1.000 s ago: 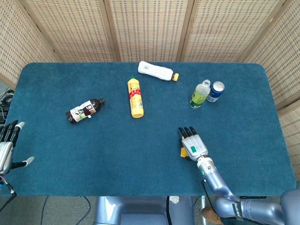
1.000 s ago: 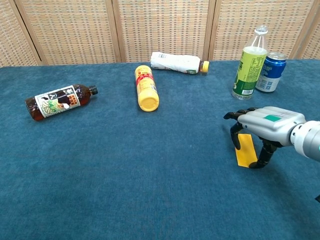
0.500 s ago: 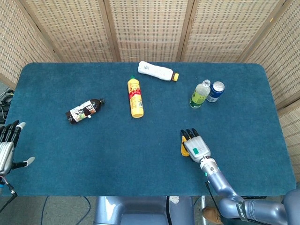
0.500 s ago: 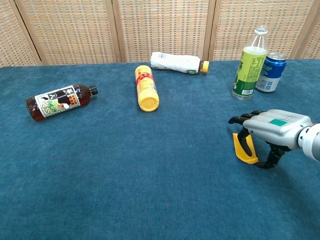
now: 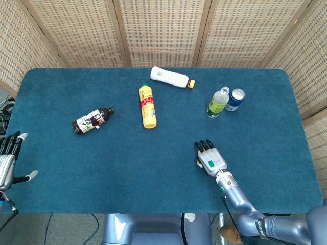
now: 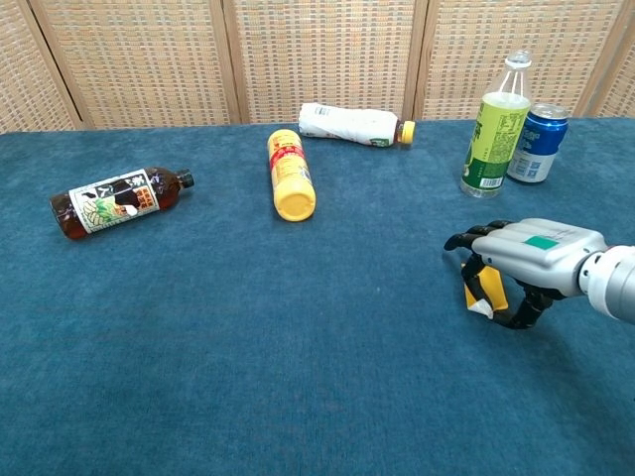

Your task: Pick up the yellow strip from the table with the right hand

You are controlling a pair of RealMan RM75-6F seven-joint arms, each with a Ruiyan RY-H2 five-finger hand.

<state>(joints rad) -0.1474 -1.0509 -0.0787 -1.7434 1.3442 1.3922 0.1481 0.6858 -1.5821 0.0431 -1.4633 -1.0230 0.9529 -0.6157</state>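
Note:
The yellow strip shows in the chest view at the table's right front, bent and folded under my right hand. The hand's fingers curl over the strip from above, the thumb closes in beneath, and the strip is pinched between them just above the cloth. From the head view my right hand lies palm down and covers nearly all of the strip. My left hand hangs off the table's left edge with its fingers spread and nothing in it.
On the blue table lie a yellow bottle, a white bottle and a dark bottle. An upright green bottle and a blue can stand behind my right hand. Wicker screens enclose the table.
The strip lay flat under my right hand, then curled up as the fingers closed; now it is folded tight in the grip. The hand has shifted slightly left. The left hand has not moved.

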